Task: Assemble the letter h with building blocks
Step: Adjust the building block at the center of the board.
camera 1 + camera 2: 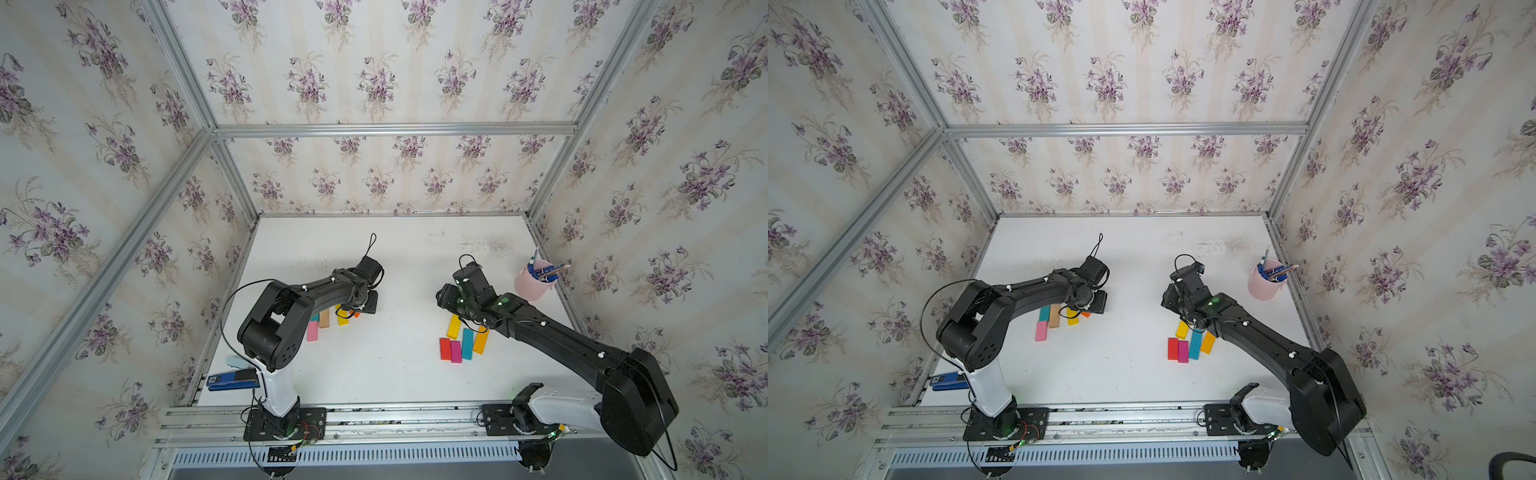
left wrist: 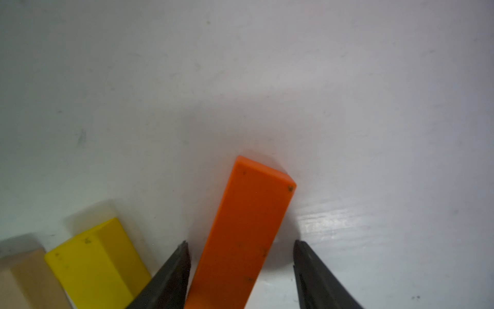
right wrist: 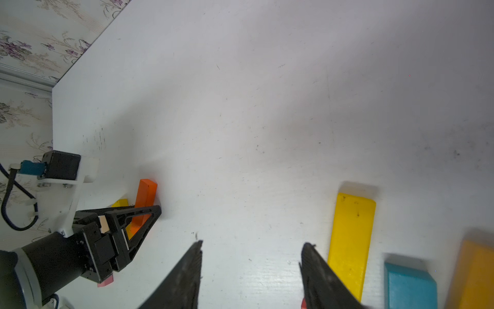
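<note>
My left gripper (image 2: 240,242) is open and straddles a long orange block (image 2: 251,227); a gap shows on each side, narrower at one finger. A yellow block (image 2: 99,264) and a tan block (image 2: 21,281) lie beside it. In a top view this group also holds a pink block (image 1: 312,331). My right gripper (image 3: 252,243) is open over bare table with nothing between its fingers. A long yellow block (image 3: 351,235) lies just outside one finger, with teal (image 3: 409,286) and amber (image 3: 473,275) blocks beyond. Red (image 1: 445,348) and magenta (image 1: 456,351) blocks lie next to them.
A pale pink cup (image 1: 532,284) with blue pens stands at the right edge of the white table (image 1: 395,374). A blue tool (image 1: 230,380) lies by the left rail. Flowered walls close in the back and both sides.
</note>
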